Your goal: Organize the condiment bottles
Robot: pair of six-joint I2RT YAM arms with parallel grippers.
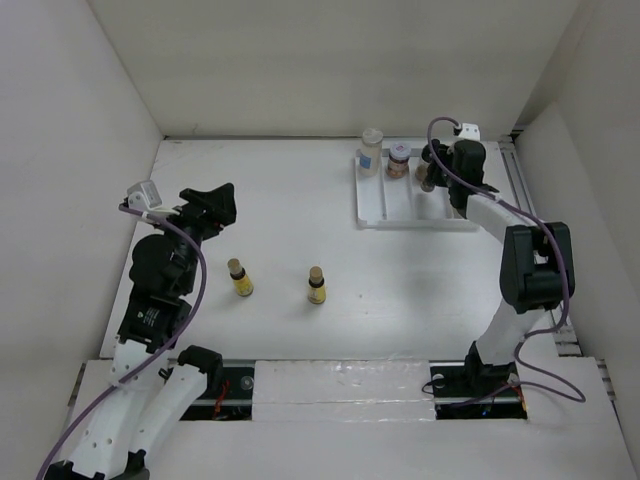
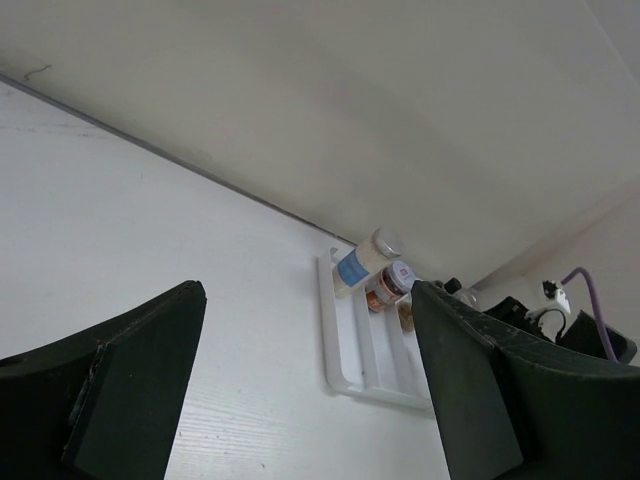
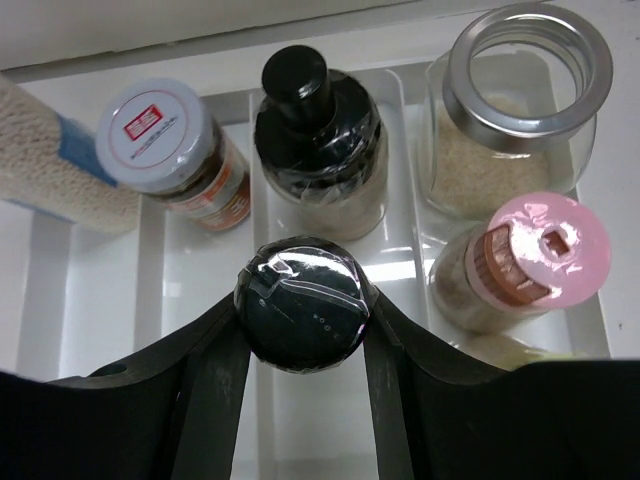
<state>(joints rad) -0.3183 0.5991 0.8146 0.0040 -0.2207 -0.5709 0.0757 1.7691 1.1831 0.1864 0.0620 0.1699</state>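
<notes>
My right gripper (image 3: 303, 320) is shut on a black-capped bottle (image 3: 303, 315), held over the middle slot of the white ridged tray (image 3: 205, 375). In the tray stand a black pump-top bottle (image 3: 318, 140), a red-white-capped jar (image 3: 172, 150), a silver-capped glass jar (image 3: 515, 105), a pink-capped bottle (image 3: 520, 260) and a blue-labelled bottle (image 3: 45, 170). In the top view the right gripper (image 1: 437, 172) is over the tray (image 1: 375, 205). Two yellow-labelled bottles (image 1: 239, 278) (image 1: 317, 286) stand on the table. My left gripper (image 1: 215, 205) is open and empty, up and to the left of them.
White walls enclose the table on the left, back and right. In the left wrist view the tray (image 2: 345, 360) with its jars lies far ahead near the back wall. A rail runs along the table's right edge (image 1: 520, 180).
</notes>
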